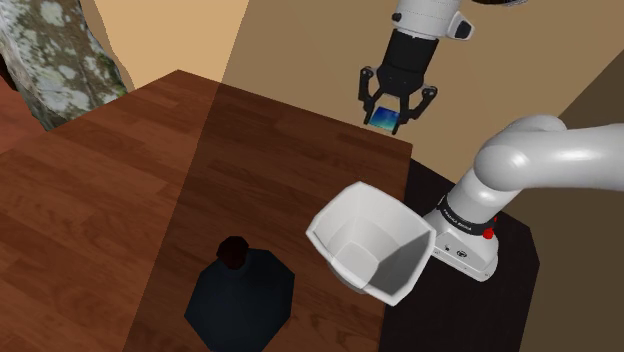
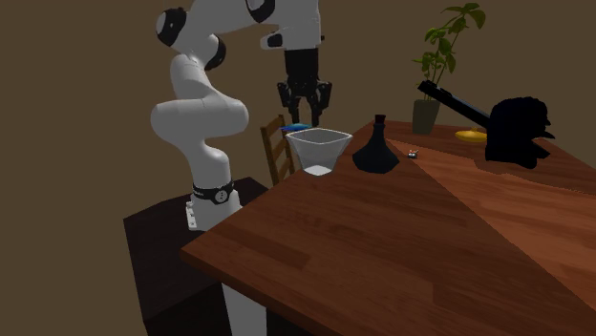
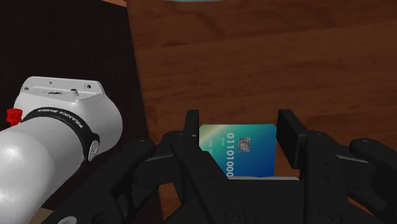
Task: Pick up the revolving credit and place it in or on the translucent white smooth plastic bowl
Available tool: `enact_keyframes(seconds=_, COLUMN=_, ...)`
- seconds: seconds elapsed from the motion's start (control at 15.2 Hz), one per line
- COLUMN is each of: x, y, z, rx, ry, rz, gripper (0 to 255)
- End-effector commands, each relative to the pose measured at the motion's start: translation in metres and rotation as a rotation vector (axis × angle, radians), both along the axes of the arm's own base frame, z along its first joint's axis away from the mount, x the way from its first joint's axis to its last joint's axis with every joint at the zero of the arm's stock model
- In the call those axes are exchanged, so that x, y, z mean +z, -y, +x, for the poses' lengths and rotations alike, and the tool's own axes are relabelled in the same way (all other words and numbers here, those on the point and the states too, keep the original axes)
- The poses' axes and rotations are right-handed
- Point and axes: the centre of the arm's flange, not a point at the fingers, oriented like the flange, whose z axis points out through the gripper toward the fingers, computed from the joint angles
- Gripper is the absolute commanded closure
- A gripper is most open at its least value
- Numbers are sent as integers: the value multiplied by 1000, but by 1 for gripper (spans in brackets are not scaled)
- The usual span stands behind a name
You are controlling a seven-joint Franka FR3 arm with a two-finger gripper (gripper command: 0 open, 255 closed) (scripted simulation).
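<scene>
The credit card [image 3: 238, 149], blue going to green with a small chip and white digits, is pinched between the two black fingers of the gripper [image 1: 395, 112]. One finger presses on each long edge, so the short axis of the card runs from finger to finger, and its printed face is turned up toward the hand. The fingers stand wide apart, because the card takes the whole space between them. I judge that the card is already lifted: it hangs in the air over the corner of the table near the robot's stand [image 1: 455, 315].

The coming move turns on where the bowl [image 1: 400, 262] is. In the shoulder view it stands below the gripper and a little to the left, on the same table edge, near but not under the card. So the hand must travel along that edge before it lets go.

The bowl is white and smooth, rather square with rounded corners, and narrows to a small base. The table [image 1: 150, 180] is red-brown wood with visible grain. Farther along stands a dark flask [image 1: 240, 295] with a wide body and thin neck.
</scene>
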Motion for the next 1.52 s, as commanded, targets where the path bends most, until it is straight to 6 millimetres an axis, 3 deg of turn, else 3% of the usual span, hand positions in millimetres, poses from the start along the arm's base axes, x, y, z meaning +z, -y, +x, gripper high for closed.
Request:
enact_keyframes(seconds=0.0, x=-1, y=-23, z=-15, rx=-2, ry=-1, rz=1, gripper=255)
enact_keyframes(seconds=1.06, x=8, y=-202, z=-126, rx=-2, ry=-1, rz=1, gripper=255)
enact_keyframes(seconds=1.45, x=-19, y=-206, z=-128, rx=-2, ry=-1, rz=1, gripper=255)
